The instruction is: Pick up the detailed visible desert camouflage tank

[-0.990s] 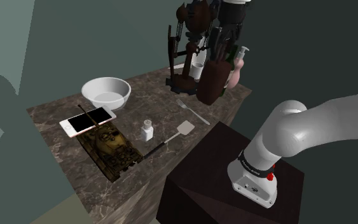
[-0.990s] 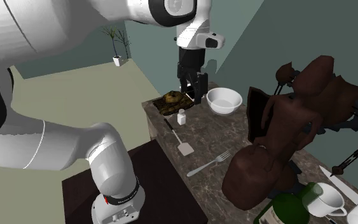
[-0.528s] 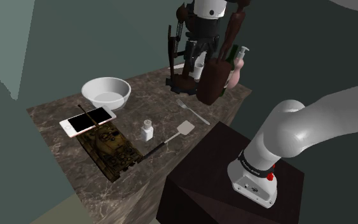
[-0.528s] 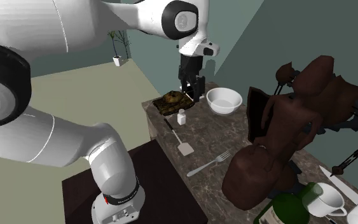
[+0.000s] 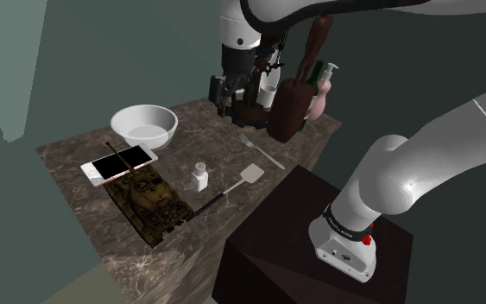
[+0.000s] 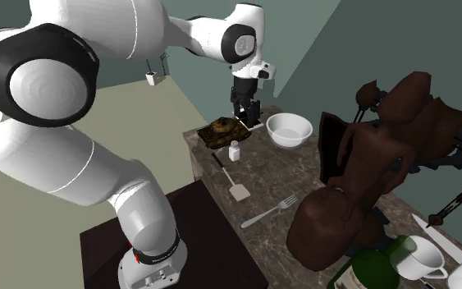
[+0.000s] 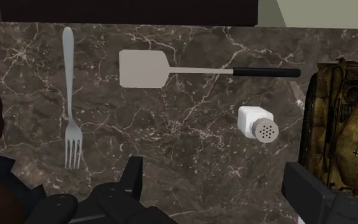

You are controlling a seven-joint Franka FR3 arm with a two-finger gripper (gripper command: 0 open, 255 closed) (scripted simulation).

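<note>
marble counter (image 5: 221,145) under tank (image 5: 150,199), perhaps green walls (image 5: 129,52)

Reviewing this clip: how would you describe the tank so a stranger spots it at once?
Look at the dark marble counter. At its lower-left end in the shoulder view, beside the phone and the white shaker, lies the tank: the one sand-and-brown camouflaged thing, with turret and tracks.

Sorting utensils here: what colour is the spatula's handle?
The spatula's handle is black; the wrist view shows it best.
</note>
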